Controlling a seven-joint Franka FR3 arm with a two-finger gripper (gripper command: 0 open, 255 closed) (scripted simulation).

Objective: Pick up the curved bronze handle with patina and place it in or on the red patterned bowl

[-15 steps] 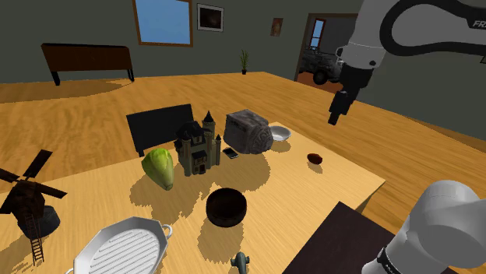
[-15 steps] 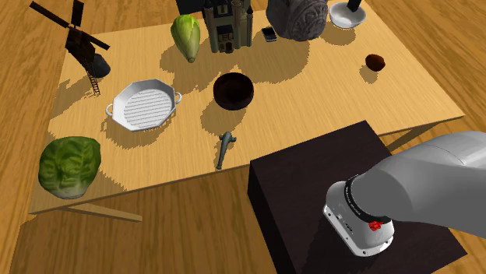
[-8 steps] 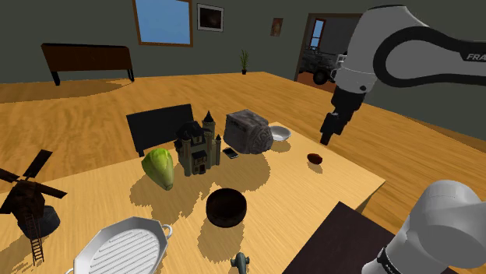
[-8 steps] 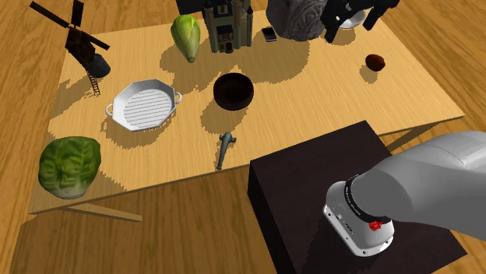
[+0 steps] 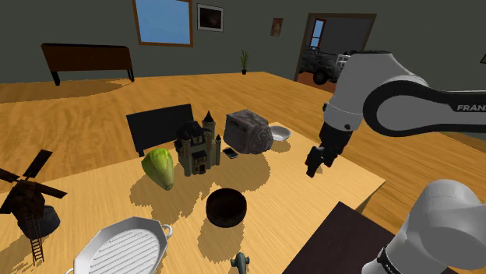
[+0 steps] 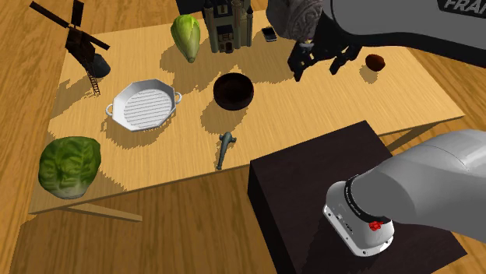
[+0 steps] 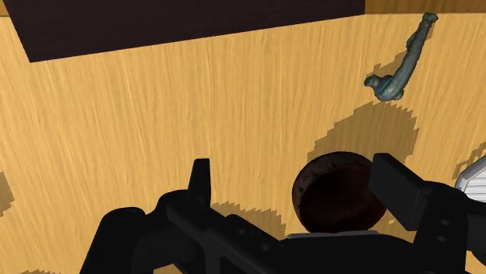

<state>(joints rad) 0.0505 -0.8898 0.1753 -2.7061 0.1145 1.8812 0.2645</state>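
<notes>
Jaws stand wide apart and empty, so I judge this the approach step, with nothing grasped yet.

Shoulder view: my gripper (image 5: 313, 165) hangs over the table (image 5: 343, 183), well apart from the handle (image 5: 240, 262) at the near edge; the dark bowl (image 5: 226, 207) sits nearer me.

Second exterior view: the handle (image 6: 226, 148) lies flat near the stand (image 6: 327, 179), slim, gently curved, grey-green, knobbed at one end.

Wrist view: my fingers (image 7: 200, 180) frame the bowl (image 7: 339, 191), with the handle (image 7: 397, 66) farther off. Next I must cross over it, align across its shaft and descend.
</notes>
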